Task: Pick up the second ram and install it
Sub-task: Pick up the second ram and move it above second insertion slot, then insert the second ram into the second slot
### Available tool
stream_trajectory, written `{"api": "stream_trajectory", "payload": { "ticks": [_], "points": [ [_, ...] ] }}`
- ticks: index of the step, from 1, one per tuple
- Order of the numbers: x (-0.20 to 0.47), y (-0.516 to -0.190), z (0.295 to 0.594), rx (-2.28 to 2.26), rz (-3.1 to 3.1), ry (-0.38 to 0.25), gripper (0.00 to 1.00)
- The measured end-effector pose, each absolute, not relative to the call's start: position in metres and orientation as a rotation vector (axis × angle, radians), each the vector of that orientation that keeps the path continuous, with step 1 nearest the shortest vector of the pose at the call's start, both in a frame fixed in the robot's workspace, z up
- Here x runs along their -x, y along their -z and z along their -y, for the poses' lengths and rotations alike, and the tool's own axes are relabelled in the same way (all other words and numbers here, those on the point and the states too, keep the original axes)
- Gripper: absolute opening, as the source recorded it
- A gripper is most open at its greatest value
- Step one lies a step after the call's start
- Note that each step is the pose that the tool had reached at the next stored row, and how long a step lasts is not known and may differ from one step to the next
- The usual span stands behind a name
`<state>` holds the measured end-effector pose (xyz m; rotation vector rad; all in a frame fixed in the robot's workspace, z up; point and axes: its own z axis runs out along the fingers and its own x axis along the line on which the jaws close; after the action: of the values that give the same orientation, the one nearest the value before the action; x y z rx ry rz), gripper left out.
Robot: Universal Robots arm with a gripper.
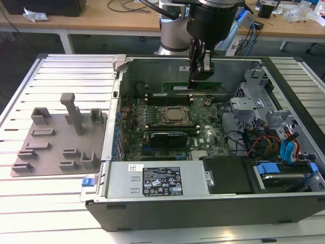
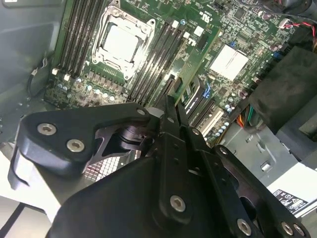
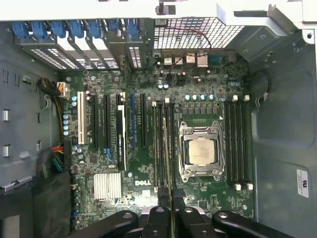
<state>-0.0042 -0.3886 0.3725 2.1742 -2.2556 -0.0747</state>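
1. Exterior view first: the gripper [image 1: 201, 75] hangs inside the open case [image 1: 118, 96], jaws clenched on the second ram [image 1: 177, 86]. The stick is held level, clear above the motherboard [image 1: 203, 137].
2. From the first wrist view the ram [image 3: 171, 148] is edge-on between the fingertips and runs along the memory slots [image 3: 161, 144] just beside the CPU socket [image 3: 200, 151].
3. What could go wrong, I reckon:
   - The stick sits a hair off the slot line or tilts in the grip. Pushing down then jams an end or bends it.
   - The notch faces the wrong way, or the end latches aren't open. Can't tell either from here.
4. Other stuff around:
   - The expansion slots [image 3: 105, 124] sit close on the other side of the bank, so drift that way is bad.
   - The drive cage and cables [image 1: 284, 147] are well apart on the exterior view's right.
   - The grey tray [image 1: 56, 137] sits outside the case. Nothing's blocking the drop.
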Motion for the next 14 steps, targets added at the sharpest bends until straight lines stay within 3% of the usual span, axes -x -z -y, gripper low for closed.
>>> {"api": "stream_trajectory", "payload": {
  "ticks": [14],
  "points": [
    [0.0042,-0.3686,0.3887,-2.174,2.256,0.075,0.13]
  ]
}}
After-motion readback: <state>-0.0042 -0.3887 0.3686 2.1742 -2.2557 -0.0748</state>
